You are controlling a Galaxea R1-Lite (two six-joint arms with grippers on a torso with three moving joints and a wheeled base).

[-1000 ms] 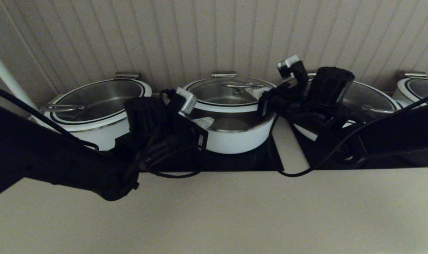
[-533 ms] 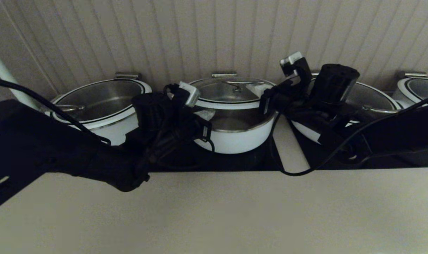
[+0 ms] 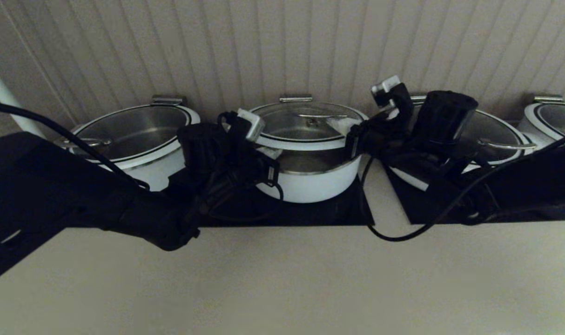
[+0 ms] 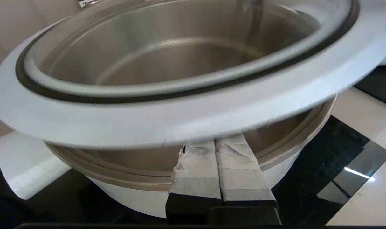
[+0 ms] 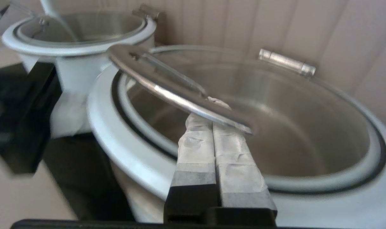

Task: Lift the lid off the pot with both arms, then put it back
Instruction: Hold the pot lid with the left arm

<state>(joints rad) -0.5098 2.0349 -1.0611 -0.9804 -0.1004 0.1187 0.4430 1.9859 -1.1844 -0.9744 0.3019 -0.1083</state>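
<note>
Pale ribbed wall panelling [image 3: 282, 46] runs behind a beige counter [image 3: 282, 279] where a row of white pots sits on black glass hob panels [image 3: 310, 211]. At the middle of the row stands the pot [image 3: 310, 184], white outside with a steel lining, and the lid [image 3: 306, 128] is held above its mouth with a dark gap between lid rim and pot rim on the near side. Its glass dome carries a curved steel bar handle [image 3: 317, 116].

On the pot's left side, the left gripper [image 3: 271, 153] has its taped fingers [image 4: 218, 162] pressed flat together, their tips tucked under the white rim of the lid [image 4: 193, 117] and above the steel edge of the pot [image 4: 288, 149]; a stubby white pot handle [image 4: 24, 165] shows beside them. On the pot's right side, the right gripper [image 3: 343, 123] has its taped fingers [image 5: 212, 143] closed together as well, reaching in under the lid handle [image 5: 177, 92] over the glass, so the lid rests on both sets of closed fingers rather than being pinched.

A wider lidded pot [image 3: 129, 139] stands to the left, another [image 3: 487, 135] to the right behind the right arm, and a fourth pot [image 3: 554, 118] is at the far right edge. A white pole [image 3: 8, 102] slants at the far left
</note>
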